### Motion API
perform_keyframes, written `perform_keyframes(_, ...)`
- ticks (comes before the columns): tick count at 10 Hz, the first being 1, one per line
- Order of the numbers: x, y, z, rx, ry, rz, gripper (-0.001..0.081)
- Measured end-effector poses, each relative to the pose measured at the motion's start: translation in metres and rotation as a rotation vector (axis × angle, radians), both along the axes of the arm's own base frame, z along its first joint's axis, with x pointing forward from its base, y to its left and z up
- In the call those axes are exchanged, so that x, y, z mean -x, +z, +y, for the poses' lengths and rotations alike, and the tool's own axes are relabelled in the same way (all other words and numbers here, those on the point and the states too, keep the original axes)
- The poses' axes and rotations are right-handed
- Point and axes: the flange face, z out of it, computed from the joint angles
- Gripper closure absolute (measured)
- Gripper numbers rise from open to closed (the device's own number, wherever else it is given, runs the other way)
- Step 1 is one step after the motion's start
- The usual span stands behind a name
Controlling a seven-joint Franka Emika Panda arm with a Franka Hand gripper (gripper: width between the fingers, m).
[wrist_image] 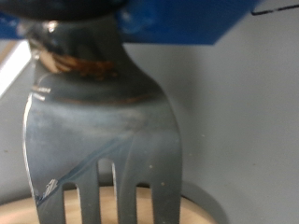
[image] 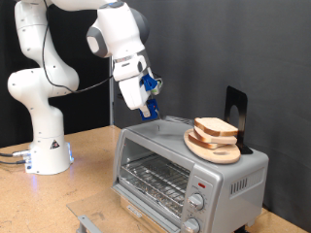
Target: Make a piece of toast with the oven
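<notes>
The silver-grey oven (image: pixel 185 167) stands at the exterior view's lower right, its glass door (image: pixel 154 180) lowered open and the wire rack visible behind it. On its roof lies a round wooden plate (image: pixel 206 149) carrying stacked slices of toast (image: pixel 216 128), pale with a brown crust. My gripper (image: pixel 150 103) hangs over the roof's left end, a short way left of the plate, shut on a metal fork (image: pixel 155 111). In the wrist view the fork (wrist_image: pixel 103 140) fills the frame, tines pointing away from the gripper (wrist_image: pixel 84 28), with a tan round rim (wrist_image: pixel 201 203) beyond them.
A black upright stand (image: pixel 234 107) rises behind the plate on the oven roof. Two round knobs (image: pixel 197 203) and a red mark (image: pixel 201 183) sit on the oven's right front. The grey metal handle of the lowered oven door is in front of the oven; the robot base (image: pixel 47 155) stands left.
</notes>
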Motion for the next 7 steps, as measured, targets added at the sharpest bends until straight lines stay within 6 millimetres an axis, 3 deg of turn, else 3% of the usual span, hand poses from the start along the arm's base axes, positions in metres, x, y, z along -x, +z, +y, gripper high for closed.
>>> perform_keyframes(7, 0.0007, 0.0014, 0.0089, -0.005, 0.006, -0.015, 0.0381)
